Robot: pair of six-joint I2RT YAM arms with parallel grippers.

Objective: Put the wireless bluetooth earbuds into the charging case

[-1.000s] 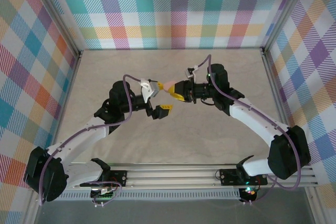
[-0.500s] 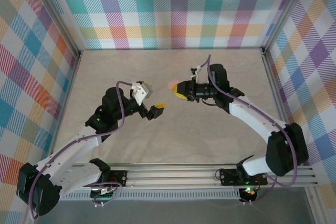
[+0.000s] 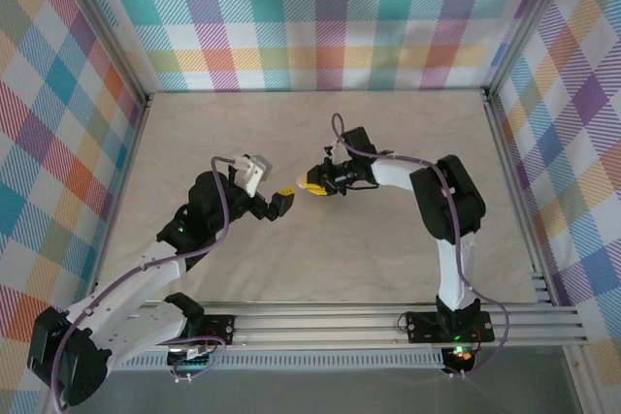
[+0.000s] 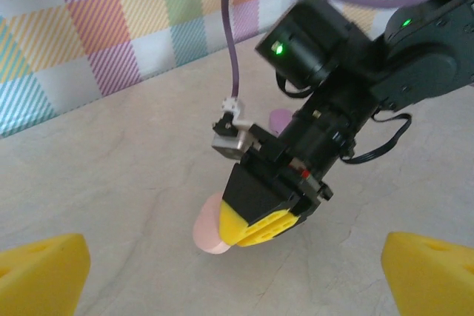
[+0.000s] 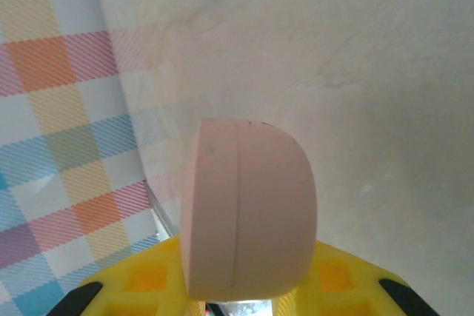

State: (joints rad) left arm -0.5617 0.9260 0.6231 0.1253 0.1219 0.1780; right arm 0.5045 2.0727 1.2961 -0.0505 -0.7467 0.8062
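- Case (image 5: pixel 248 209) — salmon-pink, shut — pinched at its base by right gripper (image 4: pixel 259 220), long axis and seam running straight out past the fingertips.
- Left gripper (image 4: pixel 237 279) spread wide, apart from it.

top overhead, left wrist facing right tool (image 4: pixel 249 226)

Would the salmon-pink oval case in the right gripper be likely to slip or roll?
Probably stiff: the salmon-pink oval case shows no dent in the right gripper. Its smooth, rounded shell looks slippery and apt to roll.
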